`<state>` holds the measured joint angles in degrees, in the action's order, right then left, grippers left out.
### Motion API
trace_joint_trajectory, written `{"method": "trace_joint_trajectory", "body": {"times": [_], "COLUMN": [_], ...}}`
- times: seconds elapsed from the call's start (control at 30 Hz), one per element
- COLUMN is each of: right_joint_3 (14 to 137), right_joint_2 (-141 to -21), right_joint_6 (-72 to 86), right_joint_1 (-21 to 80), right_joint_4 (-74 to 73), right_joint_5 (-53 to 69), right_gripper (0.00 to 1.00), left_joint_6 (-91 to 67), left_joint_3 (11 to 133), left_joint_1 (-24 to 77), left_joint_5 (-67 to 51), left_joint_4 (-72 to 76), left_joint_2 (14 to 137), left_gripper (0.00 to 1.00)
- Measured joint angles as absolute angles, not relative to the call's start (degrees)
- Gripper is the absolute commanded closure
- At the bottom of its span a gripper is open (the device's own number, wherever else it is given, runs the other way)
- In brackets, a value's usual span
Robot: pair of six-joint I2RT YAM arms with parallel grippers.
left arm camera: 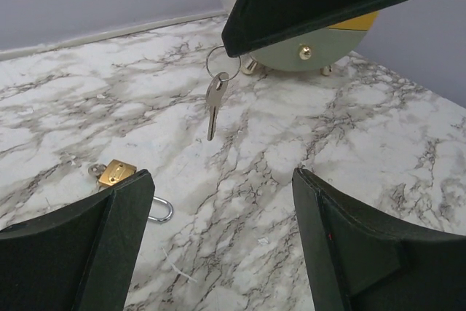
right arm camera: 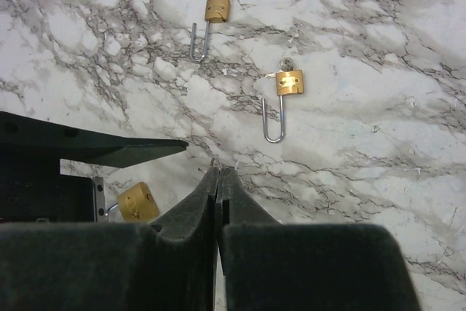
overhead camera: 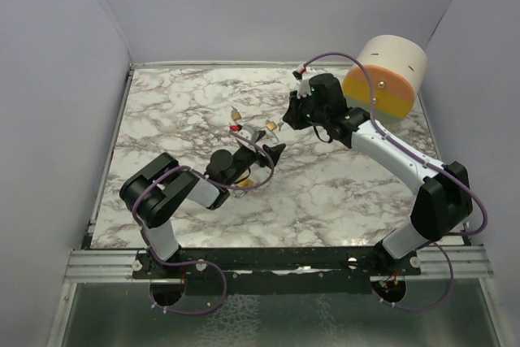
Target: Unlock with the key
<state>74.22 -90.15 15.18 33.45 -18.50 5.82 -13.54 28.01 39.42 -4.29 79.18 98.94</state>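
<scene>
Right fingers (right arm camera: 219,180) were clenched tight, tips pressed flat together, and they pinched the key ring (left arm camera: 222,63). From that ring the key (left arm camera: 212,111) hung straight down, blade pointing at the marble worktop (overhead camera: 341,193) and clear of it. So the key was in the air, out in the middle of the worktop, just ahead of the left arm.

Left fingers (overhead camera: 268,158) were released, spread wide with nothing between them, low over the worktop and aimed at the dangling key. The left wrist view framed it neatly: the key hung in the gap above the two dark tips.

Nearest padlock (left arm camera: 116,172), small and brass, lay flat on the marble beyond the left-hand tip, its steel shackle sticking out toward the camera. The right wrist view looked down on it too, out in the open.

One more brass padlock lay farther out, another under the left arm. The second padlock (right arm camera: 290,83) sat in the open with its long shackle trailing toward the right fingers. The third padlock (right arm camera: 217,10) lay closer in, well apart from the key.

At the far right corner a round drum (overhead camera: 390,67) lay on its side, banded orange and yellow, a small brass knob on its pale face.
</scene>
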Motion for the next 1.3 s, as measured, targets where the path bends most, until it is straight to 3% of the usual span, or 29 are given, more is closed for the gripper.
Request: {"method": "trace_joint_trajectory", "body": {"times": [0.27, 0.77, 1.3], "right_joint_3": [74.2, 74.2, 73.3], "right_joint_2": [-89.1, -86.7, -86.7], "right_joint_6": [15.4, 15.8, 16.3], "right_joint_1": [33.5, 33.5, 33.5], "right_joint_4": [-19.6, -20.0, -20.0], "right_joint_5": [7.1, 7.8, 7.8], "right_gripper": [0.99, 0.99, 0.99], "left_joint_6": [-11.4, -10.3, -8.6], "left_joint_3": [30.7, 35.1, 36.3], "left_joint_1": [39.8, 39.8, 39.8], "left_joint_5": [-4.3, -3.6, -2.4], "left_joint_4": [87.3, 87.9, 88.0], "left_joint_2": [106.3, 111.4, 111.0], "left_gripper": [0.29, 0.44, 0.50]}}
